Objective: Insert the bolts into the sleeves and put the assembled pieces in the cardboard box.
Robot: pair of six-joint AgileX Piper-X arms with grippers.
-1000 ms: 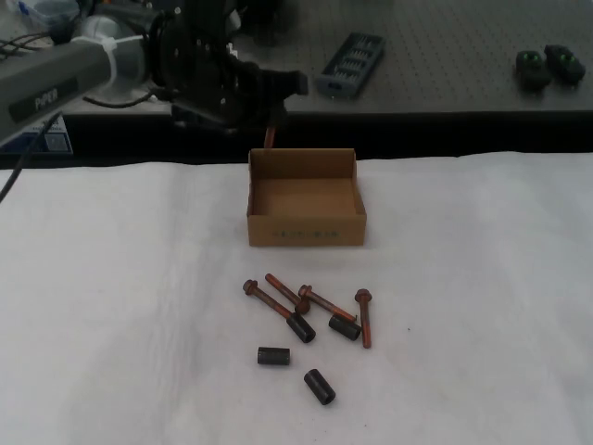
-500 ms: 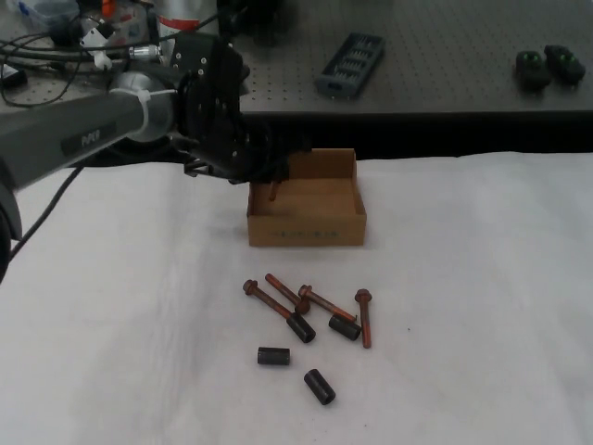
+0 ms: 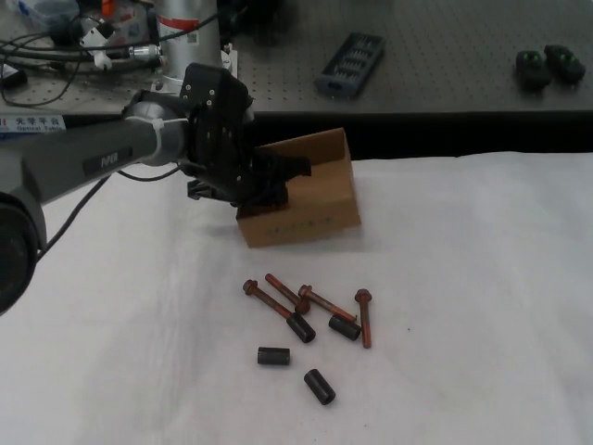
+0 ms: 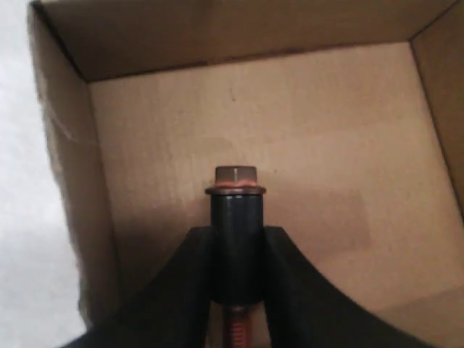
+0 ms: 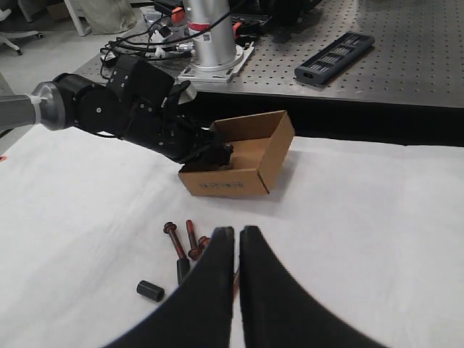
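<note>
The cardboard box (image 3: 306,221) stands skewed on the white cloth, and the left gripper (image 3: 276,182) reaches in over its left wall. Seen from the left wrist, the left gripper (image 4: 237,239) is shut on an assembled piece: a black sleeve (image 4: 235,217) with a reddish bolt head (image 4: 235,175) above it, over the box floor (image 4: 333,145). Several loose bolts (image 3: 364,320) and black sleeves (image 3: 273,356) lie in front of the box. The right gripper (image 5: 235,239) waits shut away from those parts (image 5: 172,239), facing the box (image 5: 228,185).
Behind the cloth runs a dark perforated bench with a black tool tray (image 3: 350,63), two dark round objects (image 3: 549,67), a silver arm base (image 3: 185,28) and cables at the far left. White cloth (image 3: 482,306) lies open to the right of the parts.
The left arm came down from behind the box and into it with the piece. The box has been pushed askew, its right side now sitting higher in the high view.
</note>
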